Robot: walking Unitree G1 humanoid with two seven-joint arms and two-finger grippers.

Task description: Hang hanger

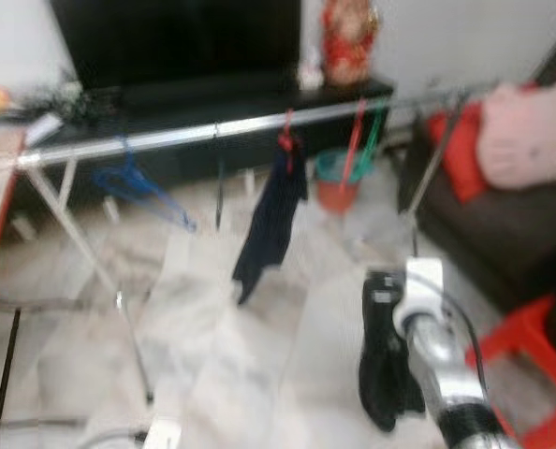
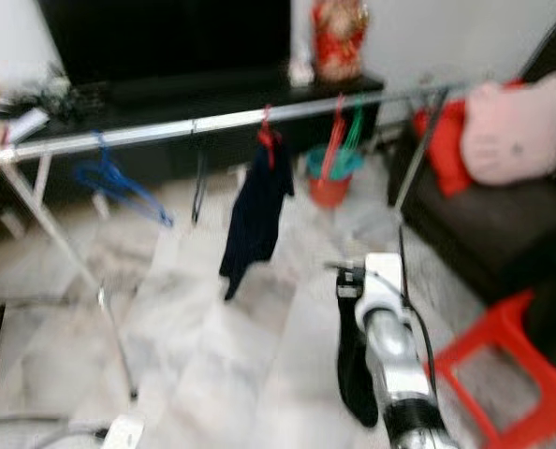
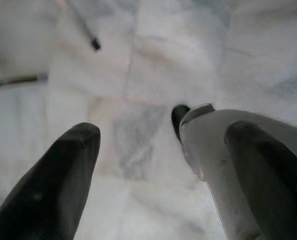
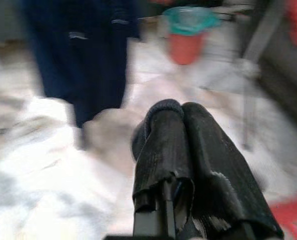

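The right gripper [image 4: 181, 117], fingers closed on a black cloth, hangs low and well apart from the rail [image 1: 212, 131] where the blue hanger [image 1: 133, 182] is, so a blurred, hurried reach could knock the dark garment [image 1: 273, 220].

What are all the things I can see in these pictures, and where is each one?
Drying rail: one, silver, running across the room on slanted legs.
Garment: one, dark navy, hanging on a red hanger mid-rail.
Blue hanger: one, hanging near the rail's left end.
Red and green hangers: one of each, towards the rail's right end.
Bucket: one, red with teal rim, on the floor behind the rail.
TV: one, black, on a dark cabinet.
Figurine: one, red, on the cabinet.
Sofa: one, dark, right side.
Pink cushion: one, on the sofa.
Red stool: one, lower right.
Left gripper: black, open, over the floor.
Right gripper: black, shut on a black cloth.
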